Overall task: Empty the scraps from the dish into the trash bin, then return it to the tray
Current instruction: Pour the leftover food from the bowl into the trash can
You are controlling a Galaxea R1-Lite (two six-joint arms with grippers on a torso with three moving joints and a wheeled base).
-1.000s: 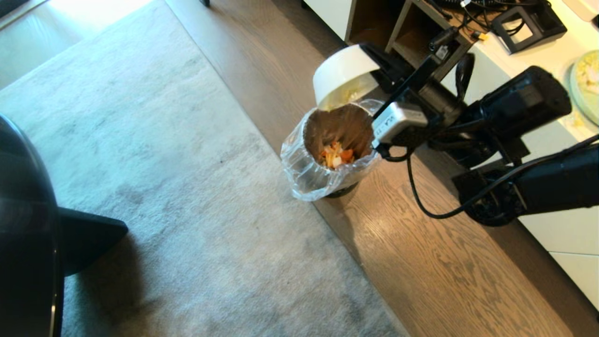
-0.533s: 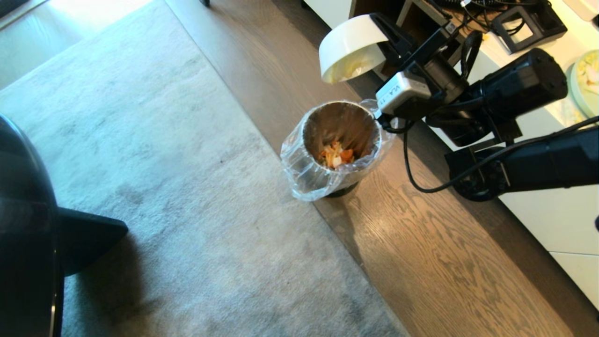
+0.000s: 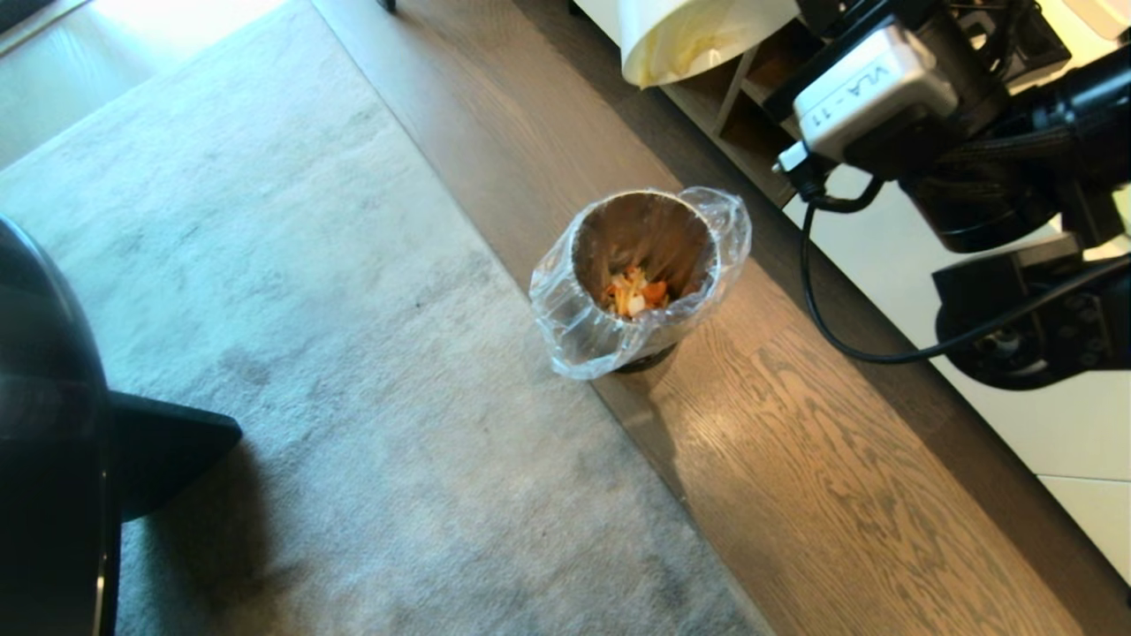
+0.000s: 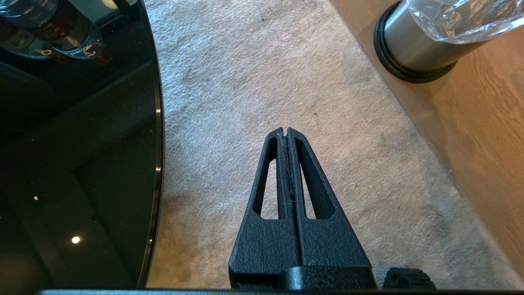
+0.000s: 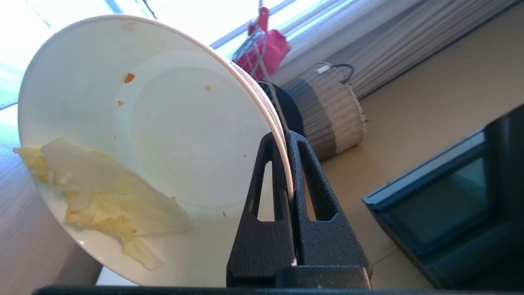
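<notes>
The dish [image 3: 698,35], a white bowl, hangs tilted on its side high above the floor, beyond the trash bin [image 3: 579,331]. My right gripper [image 5: 284,137] is shut on the dish [image 5: 172,135] rim, one finger inside and one outside. A pale yellow leaf [image 5: 102,200] and a few orange specks [image 5: 129,78] cling inside it. Orange, yellow and white scraps [image 3: 636,293] lie at the bottom of the lined metal bin [image 4: 413,49]. My left gripper [image 4: 285,130] is shut and empty, parked over the carpet. The tray is out of view.
A round black glass table [image 3: 44,442] stands at the left over the grey carpet [image 3: 353,353]. The bin stands on the wood floor [image 3: 839,495] beside a white cabinet with open shelves [image 3: 751,97]. A woven basket [image 5: 327,106] sits farther off.
My right arm has lifted the dish up and away from the bin's mouth, toward the cabinet. The bin and my left arm have stayed still.
</notes>
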